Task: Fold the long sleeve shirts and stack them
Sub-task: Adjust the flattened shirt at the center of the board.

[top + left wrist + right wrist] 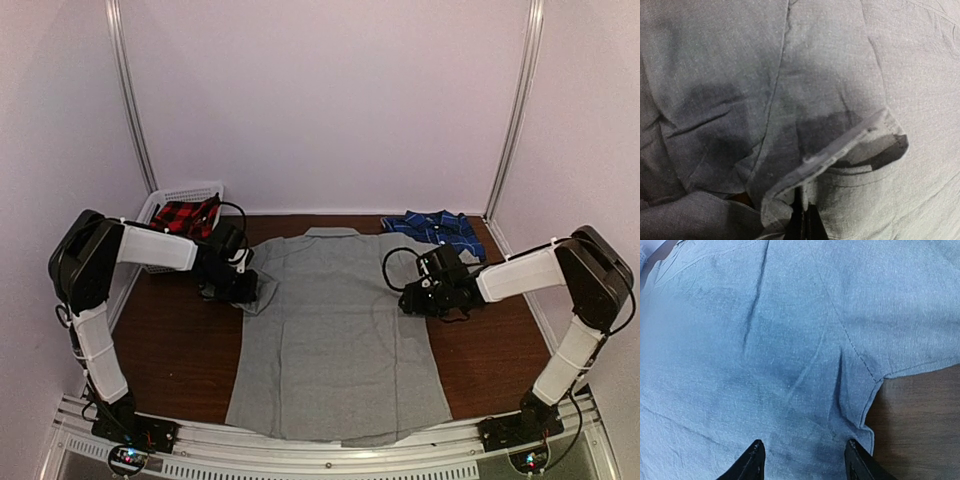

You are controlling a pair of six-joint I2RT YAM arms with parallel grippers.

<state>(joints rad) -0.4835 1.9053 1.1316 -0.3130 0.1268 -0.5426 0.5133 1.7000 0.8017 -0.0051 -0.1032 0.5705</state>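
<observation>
While the left gripper (244, 289) is clamped on a sleeve fold of the grey shirt (335, 335), the right gripper (804, 446) hangs jaws apart just over the opposite armhole; the collar lies away from both arms.

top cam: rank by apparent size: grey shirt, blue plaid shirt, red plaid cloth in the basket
1. grey shirt: by far the largest, spread flat.
2. blue plaid shirt: bunched up at the back right.
3. red plaid cloth: looks a little smaller, but it is partly hidden, so 2 versus 3 is unsure.
</observation>
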